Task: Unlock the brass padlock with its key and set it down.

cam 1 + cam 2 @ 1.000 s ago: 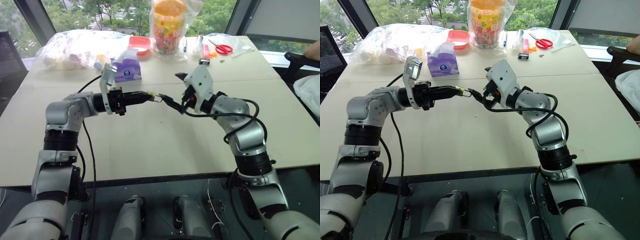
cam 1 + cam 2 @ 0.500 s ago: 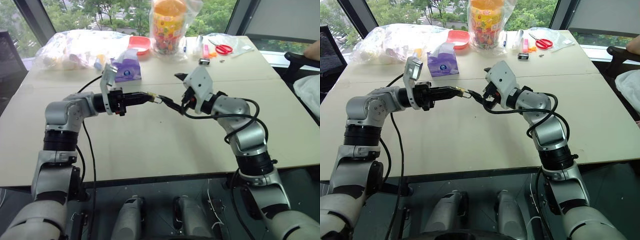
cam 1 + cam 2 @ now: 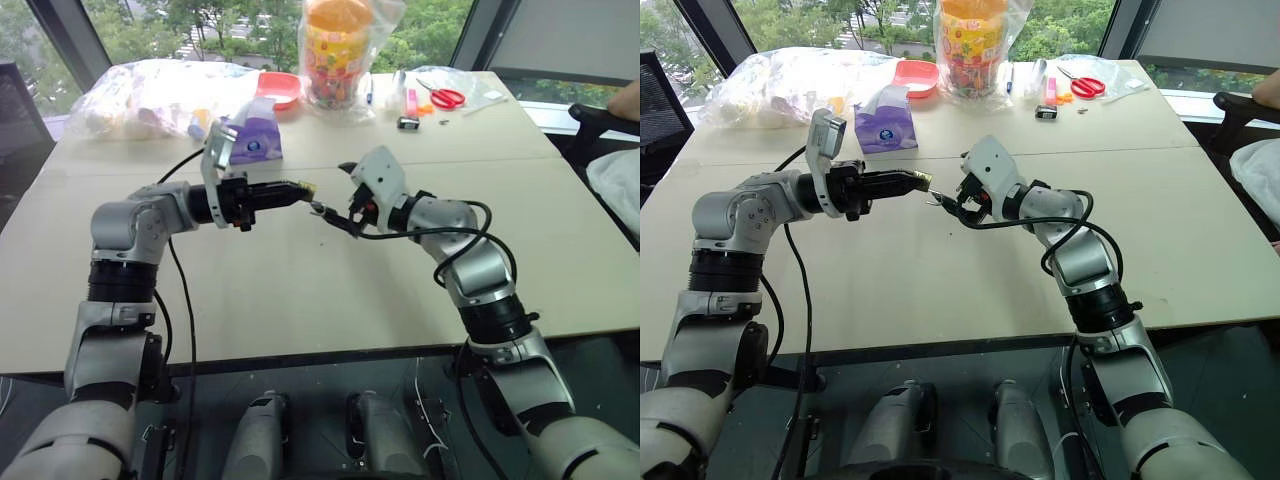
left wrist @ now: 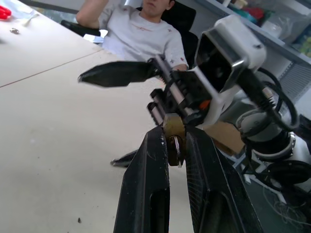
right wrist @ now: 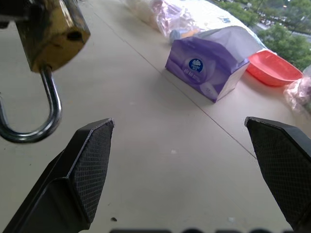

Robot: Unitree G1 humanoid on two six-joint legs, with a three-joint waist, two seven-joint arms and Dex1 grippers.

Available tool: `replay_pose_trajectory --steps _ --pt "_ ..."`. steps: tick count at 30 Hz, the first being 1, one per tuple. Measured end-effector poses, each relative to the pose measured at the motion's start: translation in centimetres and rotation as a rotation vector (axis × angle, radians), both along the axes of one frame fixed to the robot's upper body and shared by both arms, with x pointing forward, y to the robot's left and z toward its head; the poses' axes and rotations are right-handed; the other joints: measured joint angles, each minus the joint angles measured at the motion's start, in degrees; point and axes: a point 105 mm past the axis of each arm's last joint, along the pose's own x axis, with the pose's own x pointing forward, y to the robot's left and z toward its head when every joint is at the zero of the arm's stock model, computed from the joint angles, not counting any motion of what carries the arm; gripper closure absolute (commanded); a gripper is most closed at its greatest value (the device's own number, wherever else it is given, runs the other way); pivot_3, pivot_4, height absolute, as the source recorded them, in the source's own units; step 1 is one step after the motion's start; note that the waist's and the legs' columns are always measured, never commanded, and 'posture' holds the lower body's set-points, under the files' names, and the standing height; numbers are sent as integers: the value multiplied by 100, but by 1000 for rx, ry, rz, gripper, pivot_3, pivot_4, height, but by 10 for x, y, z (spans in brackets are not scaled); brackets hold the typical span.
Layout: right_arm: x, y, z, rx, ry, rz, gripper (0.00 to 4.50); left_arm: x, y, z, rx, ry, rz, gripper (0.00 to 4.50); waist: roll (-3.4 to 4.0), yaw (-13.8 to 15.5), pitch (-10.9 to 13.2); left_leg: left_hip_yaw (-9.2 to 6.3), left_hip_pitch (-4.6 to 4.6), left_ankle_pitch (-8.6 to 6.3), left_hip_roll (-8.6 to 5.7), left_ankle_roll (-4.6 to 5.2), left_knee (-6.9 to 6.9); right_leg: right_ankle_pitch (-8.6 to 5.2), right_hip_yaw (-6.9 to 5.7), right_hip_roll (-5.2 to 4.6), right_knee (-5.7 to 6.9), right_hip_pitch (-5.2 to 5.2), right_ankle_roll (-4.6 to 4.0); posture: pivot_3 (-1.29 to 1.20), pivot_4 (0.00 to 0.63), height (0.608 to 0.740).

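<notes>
Two arms meet over the middle of the pale bench (image 3: 300,300), both held above its surface, well short of the far edge where a purple tissue box (image 3: 252,140), a red bowl (image 3: 281,87) and red-handled scissors (image 3: 442,96) lie among plastic bags.

The left pincer (image 3: 305,189) points across toward the right arm, its fingers (image 4: 150,194) clamped on the brass padlock (image 4: 173,130), which sits at their tips clear of the bench. In the right wrist view the padlock's body hangs at the upper corner with its silver shackle (image 5: 46,109) looping downward; whether that shackle is seated or already freed, I cannot tell.

The right pincer (image 3: 332,215) sits just beside the padlock, its fingers (image 5: 82,165) spread wide apart with nothing visible between them. No key can be made out.

My reading is that the step in hand is the work on the held lock, with the right arm positioned close to the shackle end. The next move probably draws the right fingers back away from the lock while the left opens its grip; setting the padlock down is not yet done.
</notes>
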Motion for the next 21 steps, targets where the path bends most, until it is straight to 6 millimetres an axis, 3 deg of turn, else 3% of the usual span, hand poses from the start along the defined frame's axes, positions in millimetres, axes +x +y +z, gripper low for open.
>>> replay_pose_trajectory --steps 7,10,14,17,21 --pt "-3 -6 3 -16 -15 1 23 2 1 1 -1 -2 15 4500 0 14 0 -2 -1 0 0 0 0 0 0 0 0 1 1 0 150 740" --pt "-13 -25 -5 -55 9 -19 23 7 5 -1 -18 17 49 4500 0 32 0 -2 -1 0 -1 1 0 -1 -1 -2 -4 4 1 0 150 740" --pt "-33 -60 -31 -163 99 -59 23 17 -6 -13 -53 92 84 4500 -1 98 0 -1 -1 -1 -2 2 6 -3 -1 -3 -6 6 -1 0 150 740" --pt "-51 -76 -38 -245 142 -61 23 29 -24 -44 13 170 137 4500 0 138 0 -1 1 -2 -3 2 12 -8 -1 -1 -4 8 -12 0 150 740" --pt "-67 -86 -28 -261 159 -73 23 41 -44 -88 62 328 199 4500 -5 140 2 -2 -1 -2 -1 2 18 -8 -2 -1 -6 8 -15 0 150 740"
